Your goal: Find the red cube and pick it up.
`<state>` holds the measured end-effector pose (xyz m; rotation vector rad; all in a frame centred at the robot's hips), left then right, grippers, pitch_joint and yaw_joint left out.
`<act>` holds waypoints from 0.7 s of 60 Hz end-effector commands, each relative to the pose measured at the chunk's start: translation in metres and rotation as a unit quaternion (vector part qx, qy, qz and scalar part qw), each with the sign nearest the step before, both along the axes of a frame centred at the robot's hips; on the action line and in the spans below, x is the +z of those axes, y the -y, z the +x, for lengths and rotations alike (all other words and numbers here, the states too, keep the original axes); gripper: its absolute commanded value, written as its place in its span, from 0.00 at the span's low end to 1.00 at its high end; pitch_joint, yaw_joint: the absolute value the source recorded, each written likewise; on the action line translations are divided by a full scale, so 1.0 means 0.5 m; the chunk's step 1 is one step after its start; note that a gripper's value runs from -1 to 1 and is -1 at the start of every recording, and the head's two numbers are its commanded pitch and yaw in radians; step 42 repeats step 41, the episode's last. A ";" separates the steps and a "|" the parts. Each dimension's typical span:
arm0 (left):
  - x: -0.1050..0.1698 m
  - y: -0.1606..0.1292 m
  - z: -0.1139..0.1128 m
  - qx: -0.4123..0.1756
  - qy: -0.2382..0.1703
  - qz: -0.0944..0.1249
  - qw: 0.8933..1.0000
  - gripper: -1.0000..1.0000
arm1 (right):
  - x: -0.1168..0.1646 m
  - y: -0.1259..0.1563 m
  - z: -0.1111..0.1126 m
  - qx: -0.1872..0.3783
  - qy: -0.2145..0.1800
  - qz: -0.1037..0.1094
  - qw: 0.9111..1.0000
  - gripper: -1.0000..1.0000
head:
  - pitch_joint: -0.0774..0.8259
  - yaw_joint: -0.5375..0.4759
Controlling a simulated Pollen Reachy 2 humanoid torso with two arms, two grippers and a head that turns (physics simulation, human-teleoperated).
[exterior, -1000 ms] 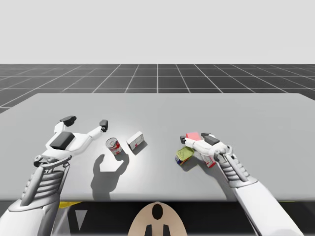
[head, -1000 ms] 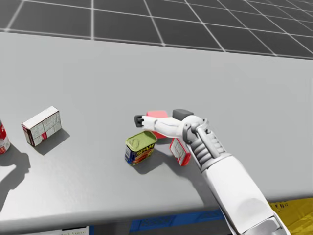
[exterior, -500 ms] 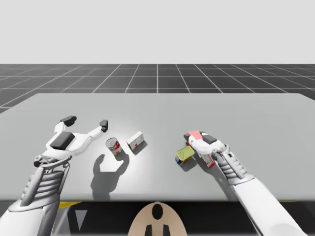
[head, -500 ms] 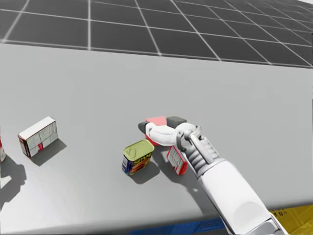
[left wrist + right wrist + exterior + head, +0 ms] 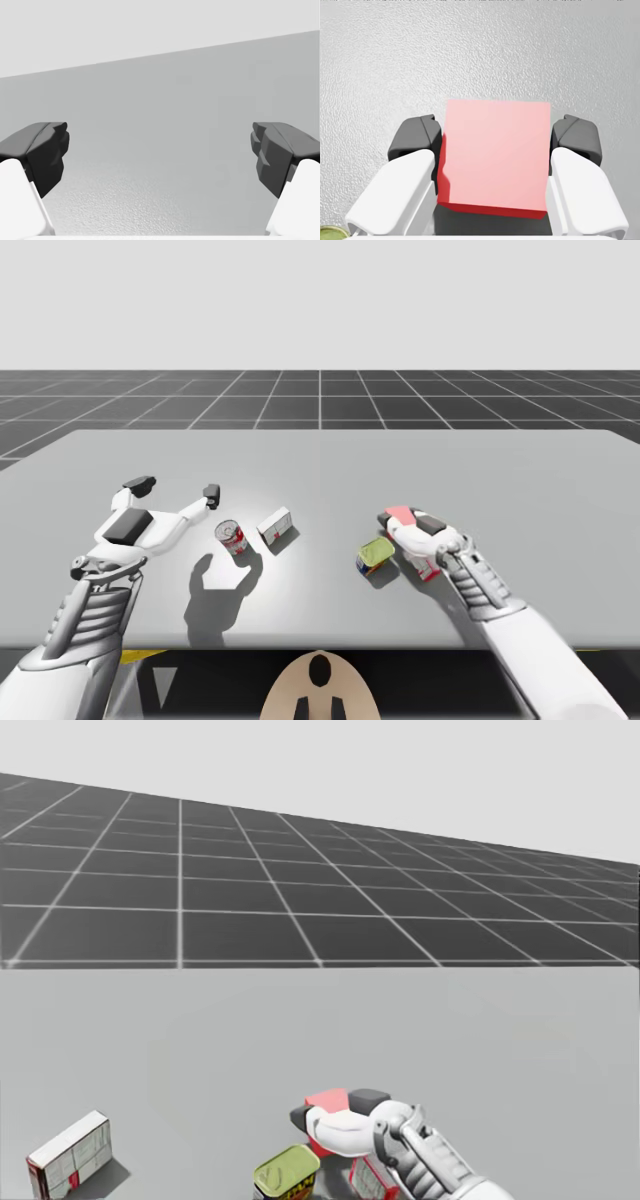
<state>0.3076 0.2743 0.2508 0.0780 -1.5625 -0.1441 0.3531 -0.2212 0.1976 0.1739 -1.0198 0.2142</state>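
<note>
A: Cube status?
B: Cube (image 5: 495, 155) clamped between both fingers of right gripper (image 5: 495, 135), right of counter (image 5: 560, 470) centre. Green tin (image 5: 373, 557) sits just beside it, red-white box (image 5: 428, 568) under the wrist. Left gripper (image 5: 160, 150) spread wide, nothing in it.
A: Delta?
B: Head has turned upward. Cube same spot in high view.

No legible text or numbers anywhere. Label-like print sits on the white cardboard box with red trim (image 5: 68, 1157), the red-and-white cylindrical can (image 5: 231, 537), the squat green-lidded tin with blue-yellow sides (image 5: 286, 1168) and the small red-and-white box (image 5: 366, 1180), all too blurred to read.
</note>
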 end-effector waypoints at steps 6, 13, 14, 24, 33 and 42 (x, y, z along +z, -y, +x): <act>-0.001 0.000 0.001 0.001 -0.001 0.001 1.000 0.00 | 0.120 0.019 -0.014 -0.064 -0.019 -0.060 0.996 1.00 | 0.37 0.23; 0.000 -0.001 0.001 0.002 0.000 0.001 1.000 0.00 | 0.196 0.020 -0.033 -0.065 0.030 -0.051 0.996 1.00 | 0.36 0.23; 0.000 -0.001 0.000 0.002 0.000 0.001 1.000 0.00 | 0.203 0.020 -0.035 -0.064 0.035 -0.050 0.996 1.00 | 0.36 0.23; 0.000 -0.002 0.000 0.003 0.000 0.001 1.000 0.00 | 0.308 0.023 -0.072 -0.075 0.149 -0.037 0.985 1.00 | 0.35 0.22; 0.000 -0.001 -0.001 0.005 0.001 0.002 1.000 0.00 | 0.403 0.023 -0.111 -0.120 0.313 -0.034 0.941 1.00 | 0.34 0.22; 0.000 -0.001 -0.001 0.006 0.002 0.003 1.000 0.00 | 0.463 0.017 -0.142 -0.130 0.423 -0.047 0.896 1.00 | 0.33 0.21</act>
